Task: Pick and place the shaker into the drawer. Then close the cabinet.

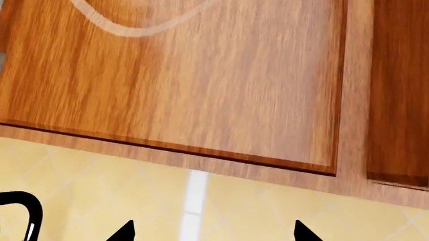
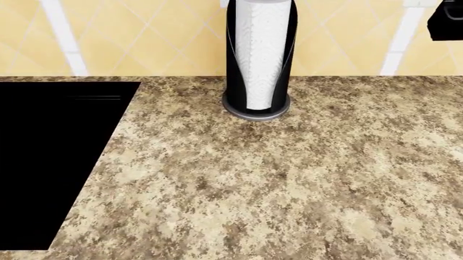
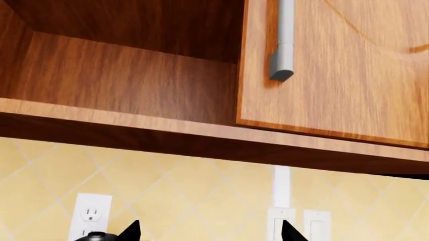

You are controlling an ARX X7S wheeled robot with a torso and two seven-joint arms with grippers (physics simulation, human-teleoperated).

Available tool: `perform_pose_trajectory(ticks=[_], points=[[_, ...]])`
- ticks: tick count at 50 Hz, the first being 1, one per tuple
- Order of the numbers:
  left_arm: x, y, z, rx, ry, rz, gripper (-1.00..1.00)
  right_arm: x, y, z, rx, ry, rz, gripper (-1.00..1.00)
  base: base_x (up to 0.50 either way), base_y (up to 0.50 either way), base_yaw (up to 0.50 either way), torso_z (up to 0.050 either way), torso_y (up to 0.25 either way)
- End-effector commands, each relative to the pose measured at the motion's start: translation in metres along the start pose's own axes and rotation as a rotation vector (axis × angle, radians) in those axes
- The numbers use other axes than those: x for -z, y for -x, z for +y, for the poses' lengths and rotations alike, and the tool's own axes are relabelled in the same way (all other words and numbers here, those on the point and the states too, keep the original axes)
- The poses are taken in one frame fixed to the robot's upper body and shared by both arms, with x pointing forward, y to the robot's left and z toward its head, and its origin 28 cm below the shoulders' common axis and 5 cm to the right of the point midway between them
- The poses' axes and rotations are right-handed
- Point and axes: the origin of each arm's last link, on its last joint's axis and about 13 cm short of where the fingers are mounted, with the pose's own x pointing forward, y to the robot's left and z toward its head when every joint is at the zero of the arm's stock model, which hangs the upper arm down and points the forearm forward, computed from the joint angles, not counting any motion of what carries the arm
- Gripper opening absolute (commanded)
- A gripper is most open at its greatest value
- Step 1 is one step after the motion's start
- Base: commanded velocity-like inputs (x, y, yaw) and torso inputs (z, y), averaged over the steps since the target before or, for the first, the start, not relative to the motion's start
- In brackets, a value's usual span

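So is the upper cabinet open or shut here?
Open. The right wrist view shows its bare wooden interior exposed beside a door with a silver handle. No shaker is visible.

Cabinet (image 3: 127,80) — reddish-brown wood, compartment standing open, silver-handled door (image 3: 335,75) just beside the opening

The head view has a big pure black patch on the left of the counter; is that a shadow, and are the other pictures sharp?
Head view: the black patch is flat, hard-edged and without detail, unlike a soft shadow; the paper towel roll looks crisp. Left wrist view: the wood cabinet door looks smeared, with a pale sheen. Right wrist view: sharp, the open cabinet interior shaded darker than the door.
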Motion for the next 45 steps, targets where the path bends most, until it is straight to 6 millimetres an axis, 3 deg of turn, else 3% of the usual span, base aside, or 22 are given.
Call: perform_pose_trajectory(ticks=[1, 19, 33, 45], points=[[-0.037, -0.007, 0.009, 0.031, 0.053, -0.099, 1.0, -0.003, 0.005, -0.002, 0.003, 0.023, -0.027, 1.0, 0.0, 0.0, 0.0, 0.0, 0.0], [-0.077, -0.022, -0.009, 0.083, -0.01, -0.156, 1.0, 0.0, 0.008, -0.004, 0.005, 0.019, -0.019, 1.0, 0.0, 0.0, 0.0, 0.0, 0.0], [-0.101, -0.05, -0.03, 0.134, -0.067, -0.166, 1.0, 0.004, 0.01, -0.004, 0.005, 0.012, -0.007, 1.0, 0.0, 0.0, 0.0, 0.0, 0.0], [-0.104, -0.072, -0.057, 0.188, -0.116, -0.153, 1.0, 0.007, 0.013, -0.005, 0.006, 0.011, 0.0, 1.0, 0.0, 0.0, 0.0, 0.001, 0.0]])
